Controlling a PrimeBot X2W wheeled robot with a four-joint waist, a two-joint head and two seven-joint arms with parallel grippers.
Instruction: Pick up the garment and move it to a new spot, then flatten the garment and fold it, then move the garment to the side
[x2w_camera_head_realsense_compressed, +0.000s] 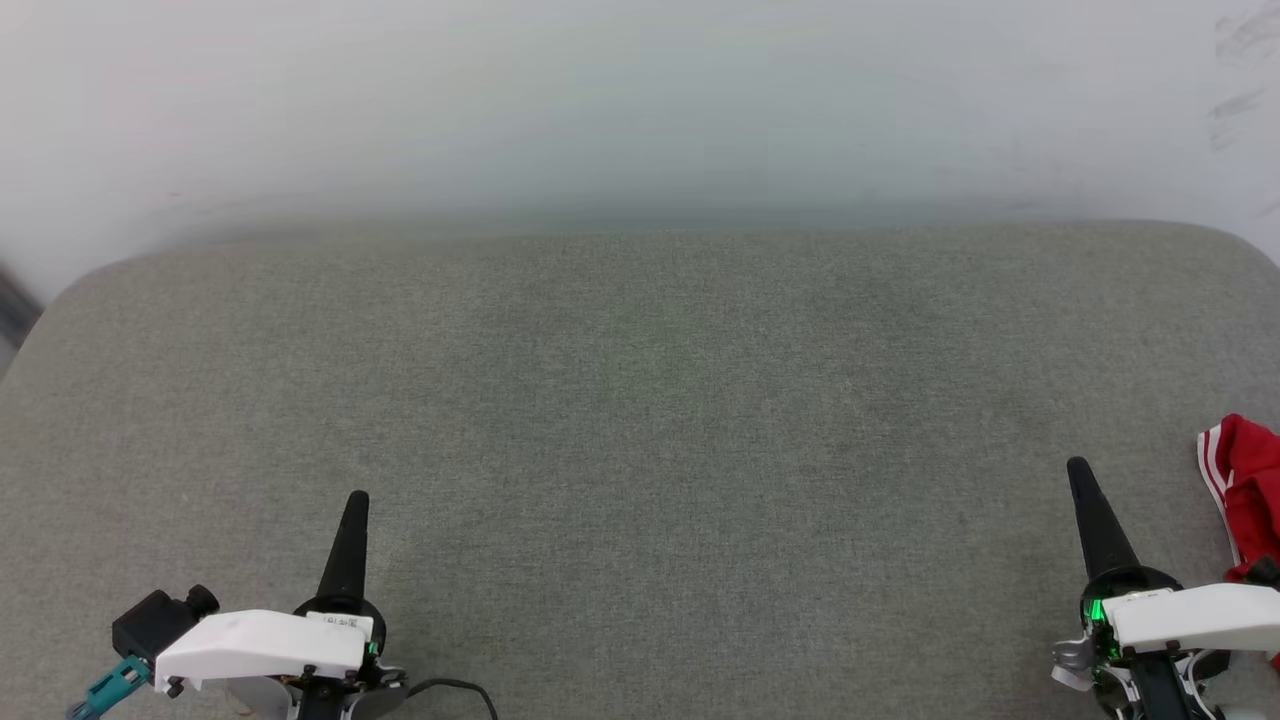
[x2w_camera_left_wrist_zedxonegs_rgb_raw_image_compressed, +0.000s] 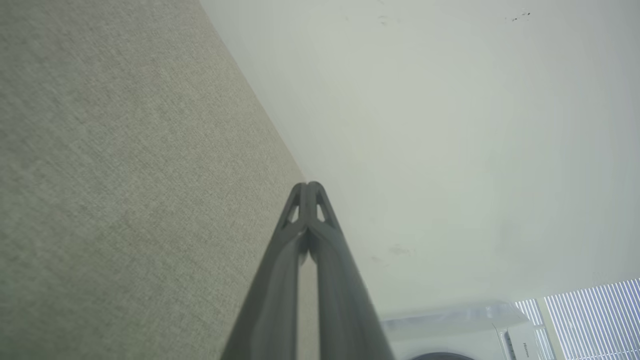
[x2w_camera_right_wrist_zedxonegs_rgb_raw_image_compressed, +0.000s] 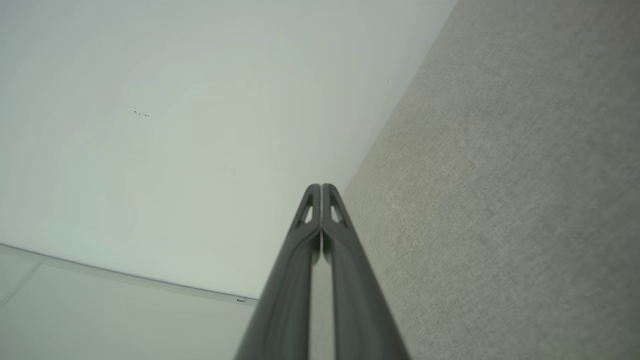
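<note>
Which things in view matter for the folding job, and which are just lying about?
Job: red garment with white stripe trim, far right; left gripper, right gripper, both shut, empty; grey fabric surface.
Lying about: white washing machine; window blinds.

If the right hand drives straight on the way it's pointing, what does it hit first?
Nothing close: the right hand points over bare grey padding toward the white wall, probably meeting the wall first. The shirt lies off to its right.

Grey-green fabric-covered surface (x2w_camera_head_realsense_compressed: 640, 420), far corners rounded. White wall (x2w_camera_head_realsense_compressed: 640, 100) runs directly behind its far edge, with dark scuff marks (x2w_camera_head_realsense_compressed: 1240, 100) above the right corner. Apart from the surface: white appliance (x2w_camera_left_wrist_zedxonegs_rgb_raw_image_compressed: 475, 330) beside slatted window blinds (x2w_camera_left_wrist_zedxonegs_rgb_raw_image_compressed: 590, 315). Lighting even, diffuse.
</note>
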